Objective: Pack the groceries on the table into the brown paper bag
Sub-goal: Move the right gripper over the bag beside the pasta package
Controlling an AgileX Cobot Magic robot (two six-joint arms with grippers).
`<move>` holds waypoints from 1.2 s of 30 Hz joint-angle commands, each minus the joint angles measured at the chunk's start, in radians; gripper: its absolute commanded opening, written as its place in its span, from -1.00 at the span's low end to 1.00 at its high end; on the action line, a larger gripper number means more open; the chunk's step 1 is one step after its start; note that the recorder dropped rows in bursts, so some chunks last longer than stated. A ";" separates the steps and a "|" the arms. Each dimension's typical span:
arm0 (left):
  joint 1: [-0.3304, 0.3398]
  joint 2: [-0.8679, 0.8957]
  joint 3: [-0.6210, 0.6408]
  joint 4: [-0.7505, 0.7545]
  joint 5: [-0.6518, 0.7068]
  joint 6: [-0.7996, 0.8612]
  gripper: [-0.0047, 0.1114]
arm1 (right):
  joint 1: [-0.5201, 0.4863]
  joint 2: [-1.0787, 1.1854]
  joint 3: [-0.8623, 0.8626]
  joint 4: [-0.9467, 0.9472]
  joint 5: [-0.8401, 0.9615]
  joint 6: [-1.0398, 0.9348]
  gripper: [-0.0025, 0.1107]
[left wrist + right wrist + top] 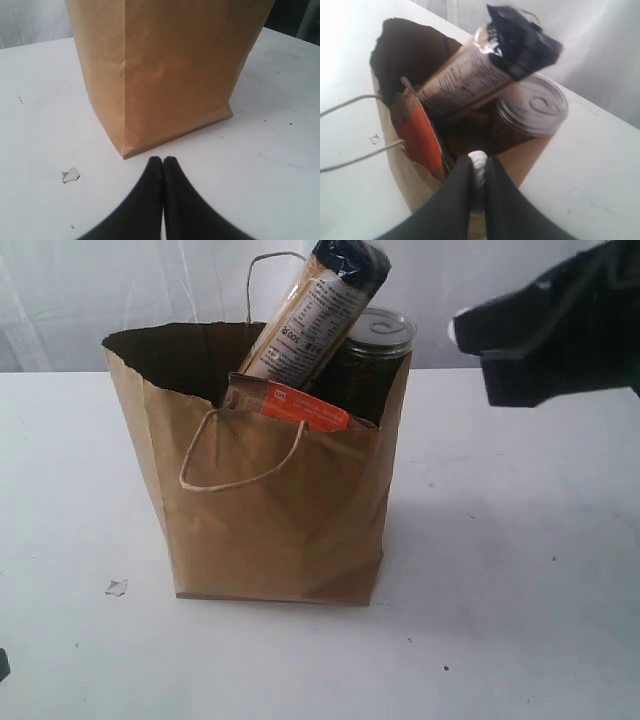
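The brown paper bag (270, 530) stands on the table (520, 570) holding the pasta packet (310, 310), pull-tab can (380, 335) and orange pouch (300, 405), the left gripper (163, 160) pressed together empty beside its base, the right gripper (479, 159) narrowly pinching a white bit (479, 170).

A tall brown paper bag (536, 152) holds a tilted long dark-ended pasta packet (470, 75), a dark pull-tab can (535, 107) and a brown-orange pouch (417, 132). The black right gripper (479, 161) pinches a small white lump (479, 169).

Matt kraft-paper bag (270, 530), shiny metal-topped can (380, 333)
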 commanded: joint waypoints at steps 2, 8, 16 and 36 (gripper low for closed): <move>0.000 -0.005 0.003 -0.008 0.003 0.002 -0.92 | 0.081 0.098 -0.081 0.005 0.002 -0.026 -0.96; 0.000 -0.005 0.003 -0.008 0.003 0.002 -0.92 | 0.098 0.208 -0.144 0.007 -0.009 -0.024 -0.96; 0.000 -0.005 0.003 -0.008 0.003 0.002 -0.92 | 0.111 0.307 -0.197 0.043 -0.002 -0.024 -0.96; 0.000 -0.005 0.003 -0.008 0.003 0.002 -0.92 | 0.111 0.366 -0.199 -0.038 -0.033 -0.024 -0.96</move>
